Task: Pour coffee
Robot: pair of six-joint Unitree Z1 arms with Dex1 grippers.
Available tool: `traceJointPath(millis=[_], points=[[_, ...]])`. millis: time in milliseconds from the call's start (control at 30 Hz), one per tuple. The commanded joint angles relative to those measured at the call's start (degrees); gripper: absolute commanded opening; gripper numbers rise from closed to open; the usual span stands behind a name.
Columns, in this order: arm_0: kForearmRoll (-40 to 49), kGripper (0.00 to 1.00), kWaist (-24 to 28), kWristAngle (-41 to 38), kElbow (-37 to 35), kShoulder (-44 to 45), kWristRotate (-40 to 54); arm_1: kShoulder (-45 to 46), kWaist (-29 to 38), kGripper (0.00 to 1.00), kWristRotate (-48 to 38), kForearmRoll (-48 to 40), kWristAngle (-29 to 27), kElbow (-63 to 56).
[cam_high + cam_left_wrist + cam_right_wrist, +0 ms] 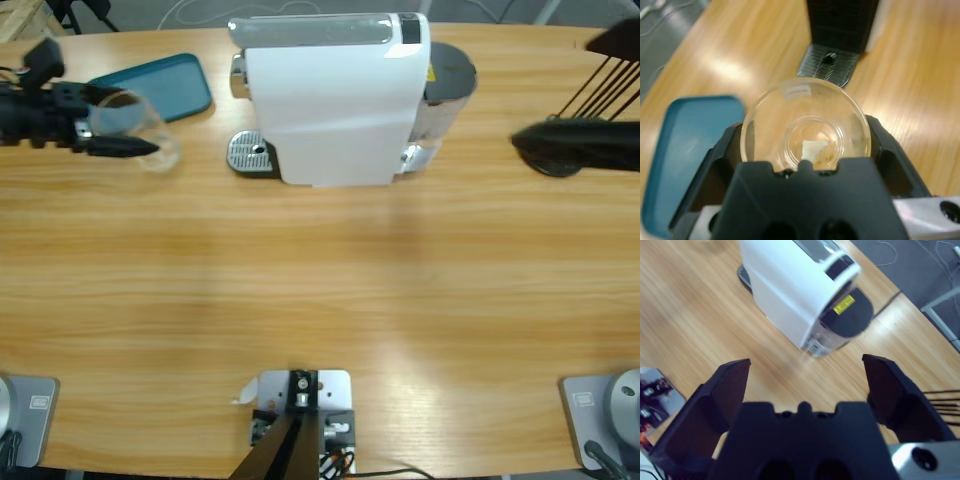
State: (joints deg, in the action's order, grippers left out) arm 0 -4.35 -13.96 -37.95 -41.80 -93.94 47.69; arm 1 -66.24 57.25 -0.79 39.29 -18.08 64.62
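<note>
From my console: left gripper [805,150] clamped a clear glass [140,125] at the wooden table's [320,290] ten o'clock, beside a teal tray [160,85]. Right gripper [805,377] gaped wide. Coffee machine [330,95] at twelve; coffee indiscernible.

The left gripper [805,150] hides the near wall of the clear glass [805,125] it clamps, and its black body covers the glass's lower rim. No coffee lies in the glass. The teal tray [685,150] is partly covered by the gripper in the left wrist view. In the high view, the coffee machine [330,100] hides the table's [320,290] far edge behind it.
</note>
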Motion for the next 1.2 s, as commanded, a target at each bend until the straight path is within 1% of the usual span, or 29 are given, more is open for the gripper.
traceJointPath(millis=[33, 167, 300, 467, 600, 733, 800, 1133, 1167, 1200], points=[[0.45, 0.000, -5.36, -2.74, -9.50, -12.50, 1.94, 5.67, 0.49, 1.000, 1.14, 2.45, -3.75, -3.63], [-0.51, 0.000, -10.58, -2.18, -12.54, -16.36, 1.02, 5.39, 0.47, 1.000, 1.23, 2.09, -5.08, -4.16], [-0.66, 0.000, -13.28, -1.32, -15.11, -19.09, -0.74, 5.48, 0.44, 1.000, 1.14, 1.84, -5.26, -4.77], [-0.66, 0.000, -14.09, -0.19, -18.66, -21.32, -3.32, 5.58, -0.37, 1.000, 1.32, 1.58, -6.37, -4.86], [0.10, 0.000, -15.46, 2.59, -19.46, -22.11, -4.88, 6.41, -0.56, 1.000, 1.32, 1.58, -6.44, -5.10], [1.54, 0.000, -15.57, 3.99, -18.16, -21.46, -5.46, 7.01, -0.58, 1.000, 1.32, 1.58, -6.58, -5.56], [1.54, 0.000, -15.57, 3.90, -16.85, -20.81, -5.24, 6.97, -0.58, 1.000, 1.32, 1.29, -6.52, -5.68], [1.54, 0.000, -16.13, 3.41, -15.30, -19.90, -5.25, 6.50, -0.64, 1.000, 1.32, 0.43, -6.44, -5.75], [1.54, 0.023, -16.18, 3.41, -15.18, -19.91, -5.38, 6.48, -0.58, 1.000, 1.32, 0.43, -6.44, -5.74], [1.47, 0.526, -16.22, 3.41, -15.16, -19.97, -5.41, 6.46, -0.60, 1.000, 1.32, 0.43, -6.44, -5.74]])
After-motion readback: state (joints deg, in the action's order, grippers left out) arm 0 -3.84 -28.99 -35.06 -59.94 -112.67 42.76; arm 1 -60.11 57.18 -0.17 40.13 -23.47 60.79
